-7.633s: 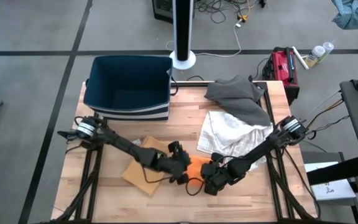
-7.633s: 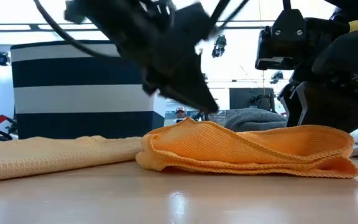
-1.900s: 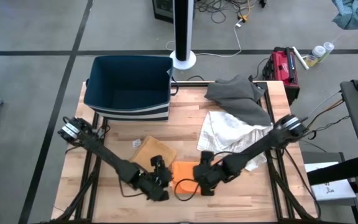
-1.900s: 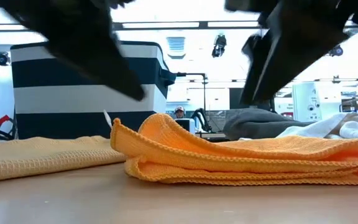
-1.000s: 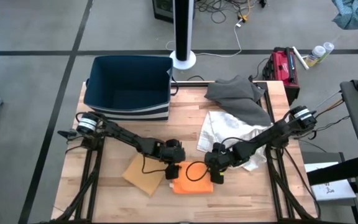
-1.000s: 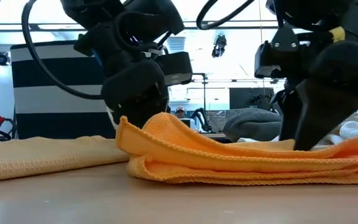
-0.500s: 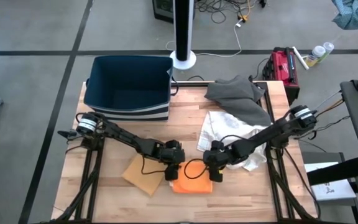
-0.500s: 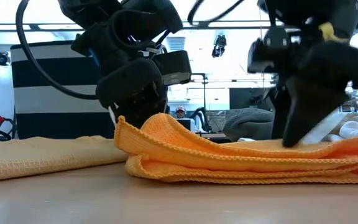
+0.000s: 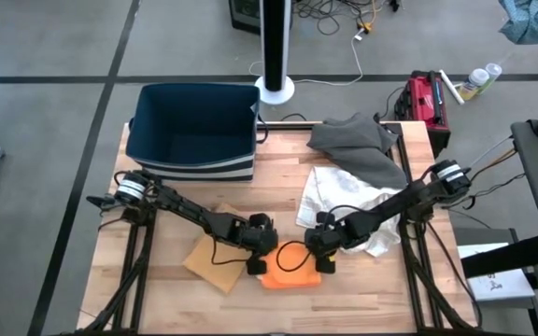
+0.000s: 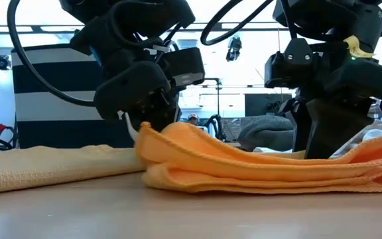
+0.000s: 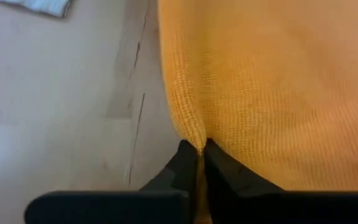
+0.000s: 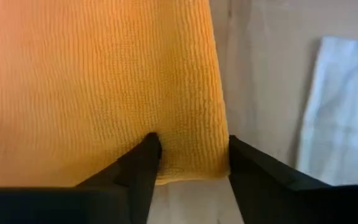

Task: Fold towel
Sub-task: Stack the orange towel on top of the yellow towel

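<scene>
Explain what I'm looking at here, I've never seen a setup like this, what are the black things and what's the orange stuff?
The black things are two robot arms working at a wooden table. One picture looks straight down from above, one looks level across the tabletop, and two come from cameras on the arms' wrists.

The orange stuff is a towel, partly folded, near the table's front edge. The left gripper is shut, pinching a ridge of the towel at its left side. The right gripper straddles the towel's right edge, with cloth between its fingers; I can't tell whether it has gripped yet.

Also on the table: a tan cloth lying flat to the left, a white cloth and a grey cloth on the right, and a dark striped bin at the back.
</scene>
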`<state>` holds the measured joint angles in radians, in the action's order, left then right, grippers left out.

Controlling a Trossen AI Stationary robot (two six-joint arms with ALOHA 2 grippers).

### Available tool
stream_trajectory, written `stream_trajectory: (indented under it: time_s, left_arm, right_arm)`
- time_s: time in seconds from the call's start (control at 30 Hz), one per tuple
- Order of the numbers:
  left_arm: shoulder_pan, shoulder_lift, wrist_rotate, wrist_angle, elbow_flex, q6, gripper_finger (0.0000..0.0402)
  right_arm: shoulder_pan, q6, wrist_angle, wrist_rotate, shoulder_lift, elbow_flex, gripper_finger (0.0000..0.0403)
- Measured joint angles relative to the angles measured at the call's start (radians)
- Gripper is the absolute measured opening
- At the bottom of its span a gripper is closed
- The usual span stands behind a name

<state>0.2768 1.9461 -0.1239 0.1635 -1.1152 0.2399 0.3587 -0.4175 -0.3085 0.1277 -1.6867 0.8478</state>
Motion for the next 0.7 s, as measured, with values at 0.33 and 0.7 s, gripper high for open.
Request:
stream_trajectory:
  time_s: [0.33, 0.7]
  left_arm:
    - [0.030, -0.035, -0.117, 0.083, -0.029, -0.035, 0.0002]
    - [0.129, -0.155, -0.186, 0.186, -0.035, 0.071, 0.0001]
  right_arm:
    - [0.000, -0.005, -0.011, -0.017, 0.012, 0.003, 0.0015]
    - [0.021, 0.170, -0.284, 0.073, 0.027, 0.321, 0.0006]
